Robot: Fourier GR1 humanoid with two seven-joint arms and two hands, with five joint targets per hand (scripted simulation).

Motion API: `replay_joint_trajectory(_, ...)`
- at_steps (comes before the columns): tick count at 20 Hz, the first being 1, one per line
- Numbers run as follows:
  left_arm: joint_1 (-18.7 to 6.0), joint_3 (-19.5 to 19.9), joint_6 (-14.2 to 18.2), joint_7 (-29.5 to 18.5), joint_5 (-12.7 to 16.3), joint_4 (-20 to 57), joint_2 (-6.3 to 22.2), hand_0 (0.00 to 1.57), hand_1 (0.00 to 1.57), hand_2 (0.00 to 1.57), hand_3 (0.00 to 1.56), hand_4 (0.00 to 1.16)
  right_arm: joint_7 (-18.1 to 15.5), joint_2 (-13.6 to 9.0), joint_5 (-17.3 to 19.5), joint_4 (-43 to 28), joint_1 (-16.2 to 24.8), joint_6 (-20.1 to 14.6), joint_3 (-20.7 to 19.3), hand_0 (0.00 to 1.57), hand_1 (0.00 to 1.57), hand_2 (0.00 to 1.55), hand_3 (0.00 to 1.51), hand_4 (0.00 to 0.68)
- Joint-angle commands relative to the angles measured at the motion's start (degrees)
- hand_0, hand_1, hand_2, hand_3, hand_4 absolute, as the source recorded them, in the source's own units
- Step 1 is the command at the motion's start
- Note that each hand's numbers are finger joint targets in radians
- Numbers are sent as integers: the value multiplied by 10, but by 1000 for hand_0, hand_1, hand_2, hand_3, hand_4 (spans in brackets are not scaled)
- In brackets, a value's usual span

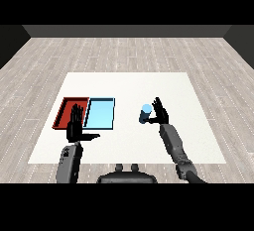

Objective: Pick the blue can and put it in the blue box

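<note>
Right of the shallow light blue tray (100,113), the right robot hand (159,112), fingers spread, touches the small blue cylindrical can (145,113): curl fully round before lifting.

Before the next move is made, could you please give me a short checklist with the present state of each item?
1. Blue can stands upright on the table: ok.
2. Right hand is at the can: ok.
3. Right hand's fingers closed around the can: not yet.
4. Can lifted from the table: not yet.
5. Light blue tray holds nothing: ok.
6. Left hand stays outside the light blue tray, over the red tray: ok.
</note>
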Motion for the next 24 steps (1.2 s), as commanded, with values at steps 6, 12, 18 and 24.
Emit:
replay_joint_trajectory(6,-11,13,-11,12,10,-3,17,0,0,0,0,0,-51,12,11,84,-50,-12,-5,0,0,0,0,0)
replay_joint_trajectory(12,-16,-6,4,-25,-13,40,-7,0,0,0,0,0,-25,3,-4,102,-74,8,-13,0,0,0,0,0)
replay_joint_trajectory(18,29,7,-11,28,17,-48,15,0,0,0,0,0,-22,16,6,118,-97,-12,-7,0,0,0,0,0)
replay_joint_trajectory(24,0,-6,14,24,-3,-21,-4,0,0,0,0,0,-63,22,17,170,-106,-3,-6,0,0,0,0,0)
